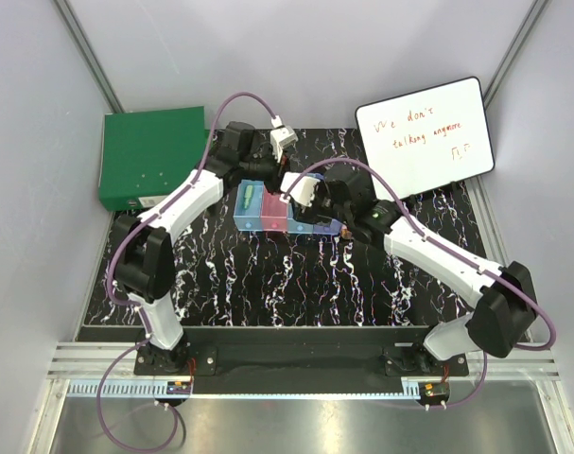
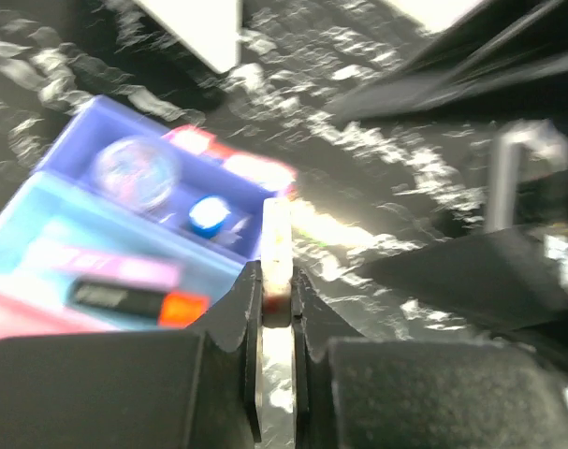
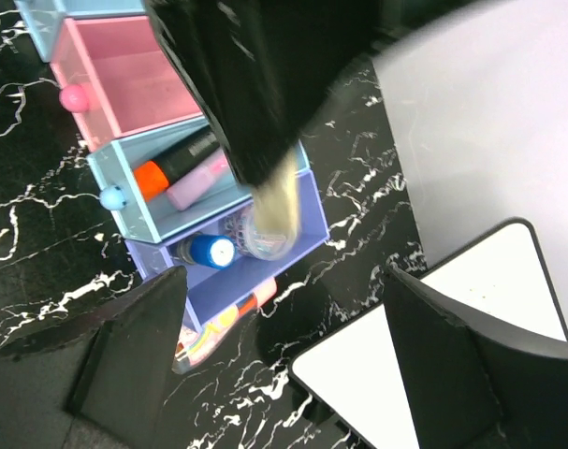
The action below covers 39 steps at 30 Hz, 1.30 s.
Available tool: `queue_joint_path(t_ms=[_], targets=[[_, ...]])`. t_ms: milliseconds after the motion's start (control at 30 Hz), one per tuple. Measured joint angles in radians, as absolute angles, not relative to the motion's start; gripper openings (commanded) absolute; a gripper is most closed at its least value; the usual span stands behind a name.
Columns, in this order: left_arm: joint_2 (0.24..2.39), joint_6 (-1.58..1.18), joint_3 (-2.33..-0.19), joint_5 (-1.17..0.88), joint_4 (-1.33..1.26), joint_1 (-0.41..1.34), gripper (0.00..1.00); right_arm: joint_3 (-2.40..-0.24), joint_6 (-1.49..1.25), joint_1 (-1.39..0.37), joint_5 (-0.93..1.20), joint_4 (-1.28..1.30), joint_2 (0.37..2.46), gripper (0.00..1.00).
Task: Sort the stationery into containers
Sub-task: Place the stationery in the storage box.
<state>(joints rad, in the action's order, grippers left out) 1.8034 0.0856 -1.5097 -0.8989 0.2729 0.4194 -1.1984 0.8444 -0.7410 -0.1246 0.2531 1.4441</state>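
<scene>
Nearest the left wrist lens, at bottom centre of that frame, my left gripper has its jaws almost together, clamped on a thin pale strip standing upright between them. Just left of the strip's upper end is the purple bin, holding a disc and a blue piece. Toward lower left, the adjoining blue bin holds a pink marker and an orange marker.

In the right wrist frame, my right gripper has its jaws wide apart at lower left and lower right, holding nothing. Above them, at centre, the strip hangs over the purple bin; contact cannot be told. The pink bin lies upper left and the board lower right, both on the table. In the top frame, a green stick lies in the leftmost bin, with the green box at upper left.
</scene>
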Motion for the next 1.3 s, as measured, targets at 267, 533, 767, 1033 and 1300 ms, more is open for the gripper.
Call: queue_joint_path(t_ms=[267, 533, 767, 1033, 1300], targets=[[1.794, 0.281, -1.509, -0.553, 0.414, 0.361, 0.00, -1.193, 0.830, -0.741, -0.168, 0.249, 1.393, 0.92], [1.850, 0.454, -1.512, -0.298, 0.506, 0.389, 0.13, -1.162, 0.830, -0.741, -0.176, 0.234, 1.386, 0.92], [1.923, 0.507, -1.512, -0.220, 0.531, 0.436, 0.40, -1.113, 0.792, -0.717, -0.186, 0.222, 1.386, 0.94], [1.935, 0.508, -1.514, -0.204, 0.525, 0.435, 0.50, -1.092, 0.627, -0.594, -0.159, 0.240, 1.424, 0.94], [1.924, 0.496, -1.515, -0.204, 0.529, 0.435, 0.50, -1.171, 0.476, -0.448, -0.041, 0.350, 1.606, 0.91]])
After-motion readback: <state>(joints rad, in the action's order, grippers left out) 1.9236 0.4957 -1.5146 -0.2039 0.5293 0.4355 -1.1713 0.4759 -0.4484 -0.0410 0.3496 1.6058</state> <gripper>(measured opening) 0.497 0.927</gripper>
